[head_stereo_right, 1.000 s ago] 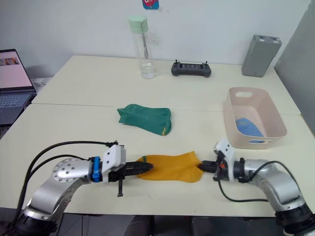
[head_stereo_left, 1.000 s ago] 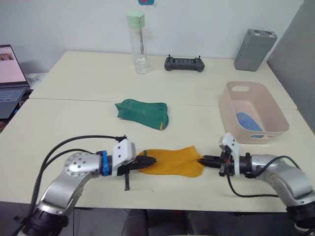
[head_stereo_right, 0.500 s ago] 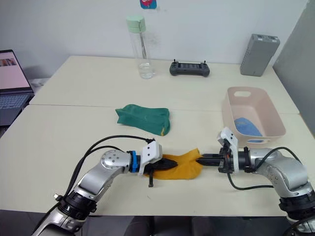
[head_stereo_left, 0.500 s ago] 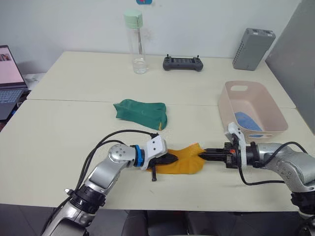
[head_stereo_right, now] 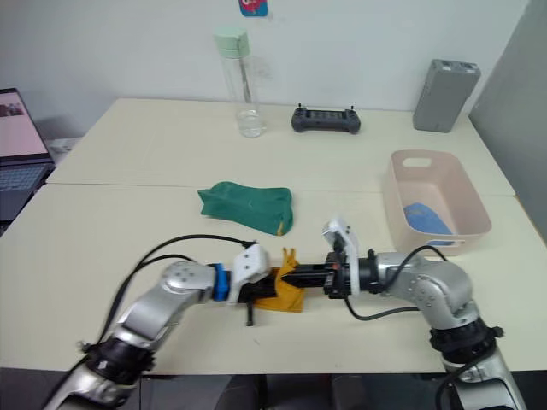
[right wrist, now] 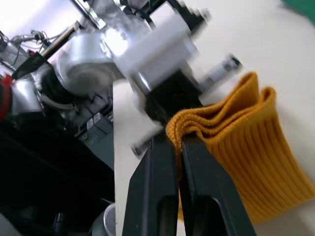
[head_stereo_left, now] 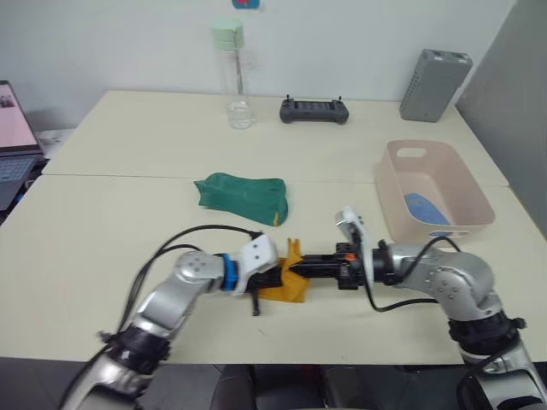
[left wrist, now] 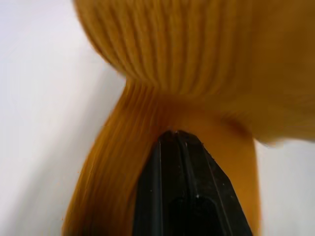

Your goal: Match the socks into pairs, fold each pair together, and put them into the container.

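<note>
The mustard-yellow socks point(head_stereo_left: 288, 282) lie bunched and folded over near the table's front edge. My left gripper point(head_stereo_left: 275, 278) is shut on their left end; the left wrist view shows its black fingers point(left wrist: 177, 196) closed in the ribbed fabric. From the right, my right gripper point(head_stereo_left: 296, 267) is shut on the raised folded edge point(right wrist: 197, 123), close against the left gripper. The dark green socks point(head_stereo_left: 242, 195) lie flat in mid-table. At the right stands the pink container point(head_stereo_left: 385, 190), with a light blue sock point(head_stereo_left: 420, 207) inside.
A clear bottle with a green cap point(head_stereo_left: 232, 77), a black controller point(head_stereo_left: 314, 109) and a grey ribbed box point(head_stereo_left: 434, 84) stand along the far edge. A laptop point(head_stereo_left: 8, 128) sits at the far left. Cables loop from both wrists.
My right gripper has travelled left with the sock's right end, doubling the mustard socks over onto the left gripper. The flat sock is now a short raised bundle.
</note>
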Robot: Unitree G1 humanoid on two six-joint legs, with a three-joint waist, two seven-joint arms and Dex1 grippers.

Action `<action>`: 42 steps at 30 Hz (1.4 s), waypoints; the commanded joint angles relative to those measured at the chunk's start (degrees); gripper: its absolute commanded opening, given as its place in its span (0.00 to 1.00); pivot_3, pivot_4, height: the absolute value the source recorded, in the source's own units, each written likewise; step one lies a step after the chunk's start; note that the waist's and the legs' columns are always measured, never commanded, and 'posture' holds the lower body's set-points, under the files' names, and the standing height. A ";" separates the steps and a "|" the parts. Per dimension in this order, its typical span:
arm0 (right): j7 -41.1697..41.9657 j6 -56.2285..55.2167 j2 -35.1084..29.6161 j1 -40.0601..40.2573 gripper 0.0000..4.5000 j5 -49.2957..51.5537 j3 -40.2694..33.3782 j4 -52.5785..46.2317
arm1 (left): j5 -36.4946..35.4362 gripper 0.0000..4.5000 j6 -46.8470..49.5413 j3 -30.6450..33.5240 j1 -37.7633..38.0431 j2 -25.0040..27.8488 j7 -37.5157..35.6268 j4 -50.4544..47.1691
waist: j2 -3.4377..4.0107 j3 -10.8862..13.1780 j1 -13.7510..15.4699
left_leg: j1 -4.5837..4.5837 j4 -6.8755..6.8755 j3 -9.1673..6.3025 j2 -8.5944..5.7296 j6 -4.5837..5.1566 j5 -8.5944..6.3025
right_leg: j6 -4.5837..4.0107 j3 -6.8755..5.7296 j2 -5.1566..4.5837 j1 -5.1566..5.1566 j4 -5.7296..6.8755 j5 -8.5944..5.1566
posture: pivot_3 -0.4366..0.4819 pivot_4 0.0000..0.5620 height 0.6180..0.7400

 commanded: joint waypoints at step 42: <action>-14.77 14.40 10.85 -1.05 0.76 -0.98 -3.41 8.50 | 4.22 0.00 -10.74 0.31 6.85 7.52 -2.49 -1.69 | -0.03 -0.06 0.61 | 0.02 -0.30 0.17 -0.06 0.01 0.01 | -0.21 0.15 -0.09 -0.24 -0.05 -0.11 | 0.48 0.27 1.00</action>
